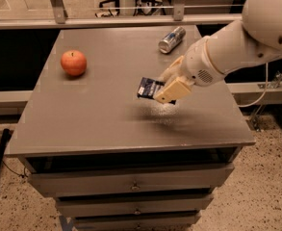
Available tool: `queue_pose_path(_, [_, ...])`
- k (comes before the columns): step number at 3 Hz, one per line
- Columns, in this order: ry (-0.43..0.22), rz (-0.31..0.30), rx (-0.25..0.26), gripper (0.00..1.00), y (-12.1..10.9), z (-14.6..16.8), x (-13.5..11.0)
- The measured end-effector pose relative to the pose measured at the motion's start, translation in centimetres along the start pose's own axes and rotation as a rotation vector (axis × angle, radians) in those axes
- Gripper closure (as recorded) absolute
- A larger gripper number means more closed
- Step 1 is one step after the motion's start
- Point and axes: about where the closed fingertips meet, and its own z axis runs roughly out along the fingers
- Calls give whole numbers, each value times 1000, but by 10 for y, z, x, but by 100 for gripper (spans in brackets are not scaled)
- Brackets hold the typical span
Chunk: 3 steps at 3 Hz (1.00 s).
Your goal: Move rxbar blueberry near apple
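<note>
Aloft in fingers (172,89): navy rxbar blueberry (147,87)

My end effector (167,86), above the right half of the desk (83,124), is clamped over the rxbar blueberry (147,87). I only get its left end, print too small to read. The arm (246,37) runs off the top-right corner, and the bottom drawer (131,223) is cropped.
</note>
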Motion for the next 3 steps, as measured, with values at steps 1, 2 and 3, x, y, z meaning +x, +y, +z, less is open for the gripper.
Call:
queue_pose_path(1, [-50,-26,16,100,-29,26,-12])
queue_pose_path(2, [-95,-72,24,100,-58,54,-33])
queue_pose_path(3, [-124,-107,24,100,-78,79,-53])
